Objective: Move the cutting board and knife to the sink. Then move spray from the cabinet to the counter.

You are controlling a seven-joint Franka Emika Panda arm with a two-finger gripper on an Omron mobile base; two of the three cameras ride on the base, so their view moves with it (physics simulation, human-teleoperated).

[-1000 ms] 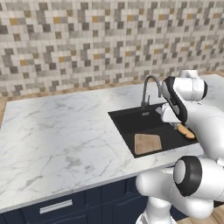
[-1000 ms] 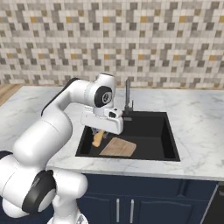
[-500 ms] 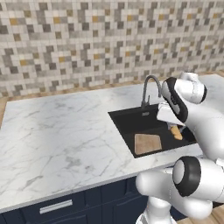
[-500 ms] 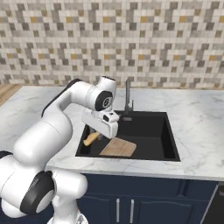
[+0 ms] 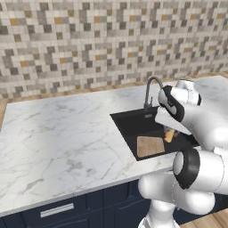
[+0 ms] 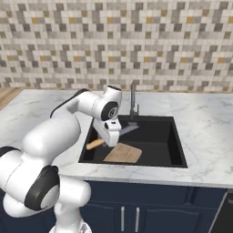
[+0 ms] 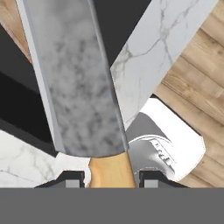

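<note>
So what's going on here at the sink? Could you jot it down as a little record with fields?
Tool: shut on the orange handle of the broad grey-bladed knife
Knife position: held over the black rectangular sink
Flat brown wooden cutting board: lying in the sink
Curved grey metal faucet: behind the basin
White marble counter: around the sink
</note>
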